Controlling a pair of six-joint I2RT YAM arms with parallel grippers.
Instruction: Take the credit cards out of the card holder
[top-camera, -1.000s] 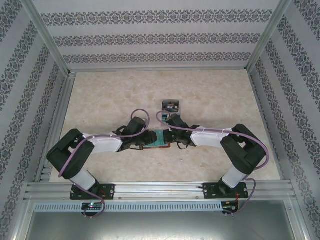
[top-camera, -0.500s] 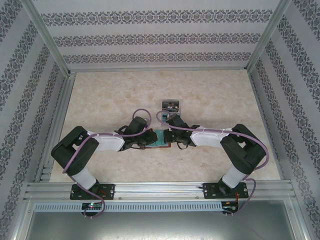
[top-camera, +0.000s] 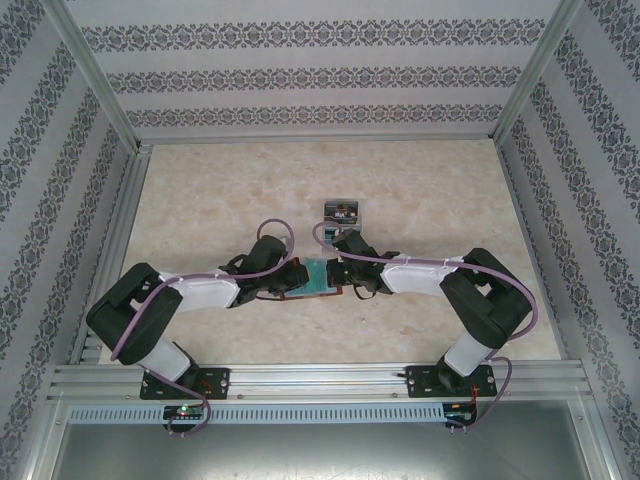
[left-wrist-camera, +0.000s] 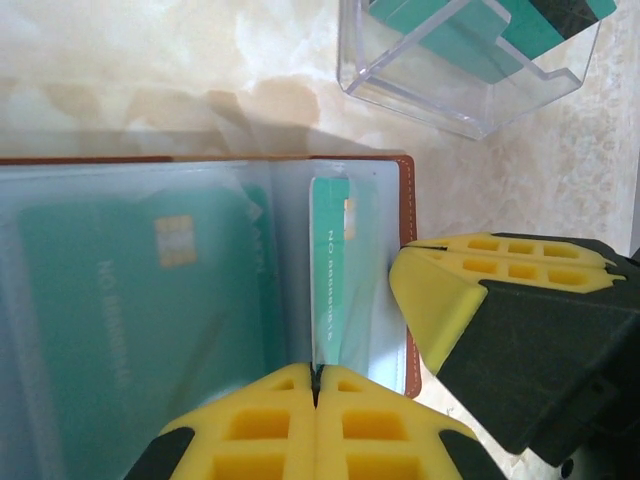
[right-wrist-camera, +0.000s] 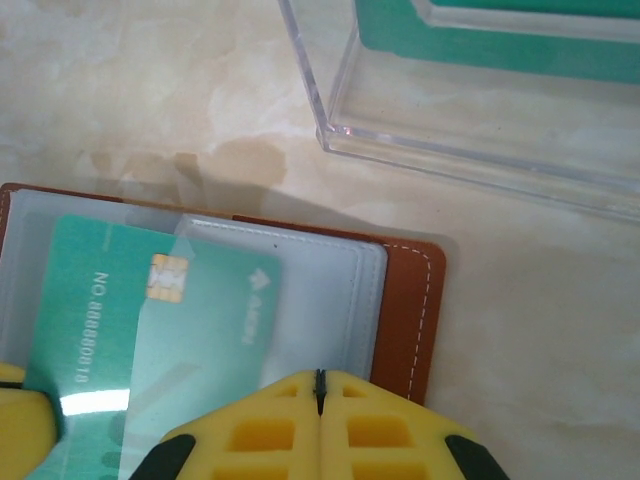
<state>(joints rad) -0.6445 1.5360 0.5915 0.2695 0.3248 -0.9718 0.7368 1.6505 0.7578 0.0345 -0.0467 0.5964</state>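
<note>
The card holder (top-camera: 318, 278) lies open between both grippers, brown leather rim (right-wrist-camera: 405, 310) around clear sleeves (left-wrist-camera: 200, 200). My left gripper (left-wrist-camera: 316, 375) is shut on the edge of a green credit card (left-wrist-camera: 330, 270) that stands tilted in the right-hand sleeve. A second green card (left-wrist-camera: 130, 300) lies flat in the left sleeve. My right gripper (right-wrist-camera: 320, 378) is shut, its tips resting on the holder's right side beside a green card (right-wrist-camera: 150, 310) that sits askew in its sleeve. One of its yellow fingers (left-wrist-camera: 450, 300) presses at the holder's right edge.
A clear plastic box (top-camera: 341, 210) holding green cards (left-wrist-camera: 470, 30) stands just beyond the holder, close to both grippers. Aluminium frame rails (top-camera: 320, 380) run along the table's near edge, and patterned walls enclose the marble-look tabletop (top-camera: 200, 190).
My left gripper has closed onto the green card's edge, and the left arm's elbow has drifted left. The right arm has held still on the holder.
</note>
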